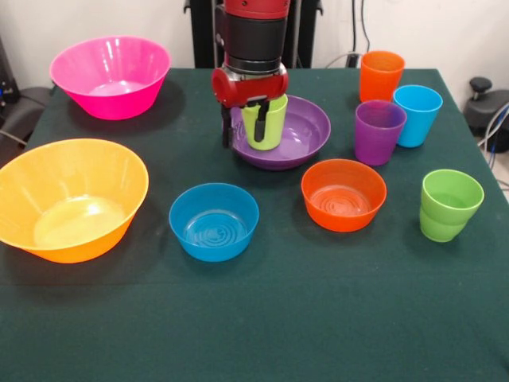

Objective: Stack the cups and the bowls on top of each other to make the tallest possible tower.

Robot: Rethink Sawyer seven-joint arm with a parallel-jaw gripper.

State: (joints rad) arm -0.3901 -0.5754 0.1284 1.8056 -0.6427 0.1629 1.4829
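The tool (pixel 248 126) is open in front of the lime-yellow cup, and the cup is resting in the wide purple bowl (pixel 306 131).

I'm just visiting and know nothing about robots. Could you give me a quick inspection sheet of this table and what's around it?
Surface: dark green table, flat cloth.
Job's things: lime-yellow cup upright in the wide purple bowl; pink bowl, yellow-orange bowl, small blue bowl, small orange bowl apart; orange cup, light blue cup, purple cup, green cup at one side.
Clutter: nothing seen.
Grippers: gripper open in front of the lime-yellow cup.
Cables: wires on the back wall.
Surroundings: dark chairs at both sides.
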